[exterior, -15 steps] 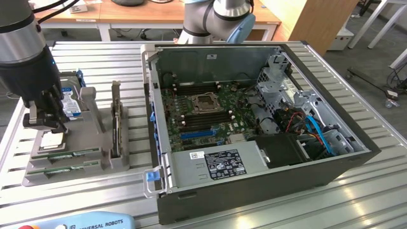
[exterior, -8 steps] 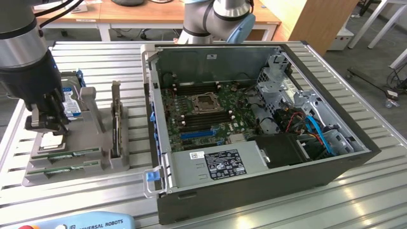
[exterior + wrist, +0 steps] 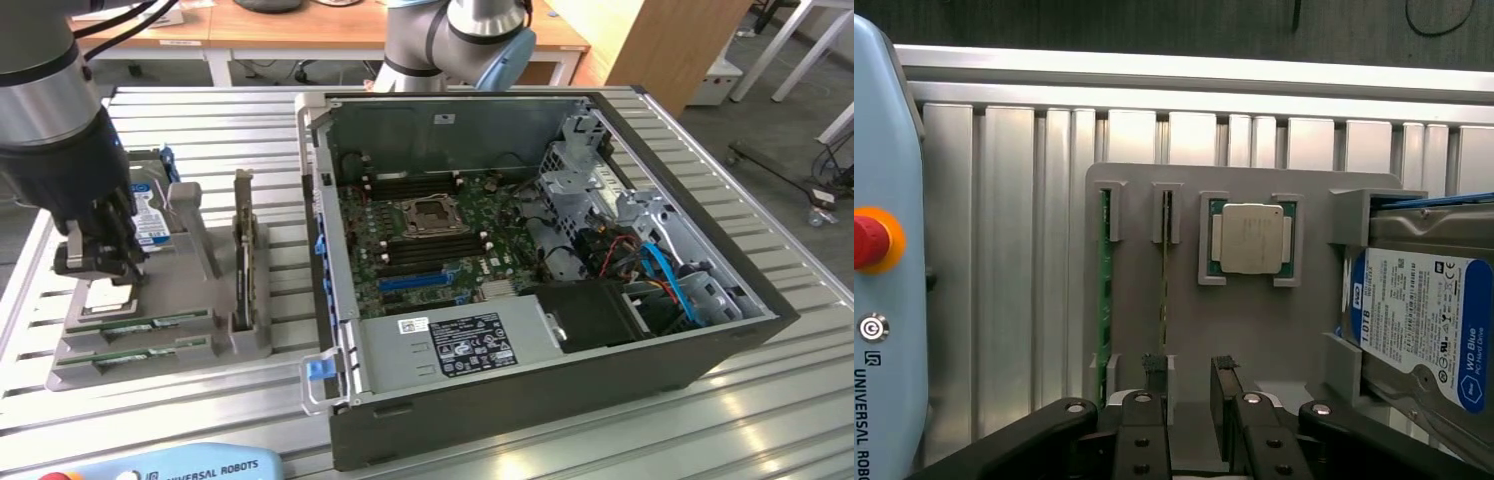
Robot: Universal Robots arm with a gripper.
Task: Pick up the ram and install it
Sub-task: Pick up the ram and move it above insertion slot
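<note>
Wrist view — found the gripper (image 3: 1190, 372) partly open and empty above the grey holder (image 3: 1254, 330). Saw the ram (image 3: 1166, 270) standing on edge in its slot, close to one fingertip (image 3: 1154, 362) — a second stick (image 3: 1104, 280) just beside it, the processor (image 3: 1251, 238) on its other side. Noted the computer case (image 3: 534, 250), lid off, towards the exterior view's right.

Wooden desk (image 3: 307, 28), grey floor (image 3: 781, 135)

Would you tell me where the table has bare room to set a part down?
Bare slats run along the exterior view's right of the computer case, and in a strip between the parts tray and the teach pendant. The tray is crowded, the claw over it.
</note>
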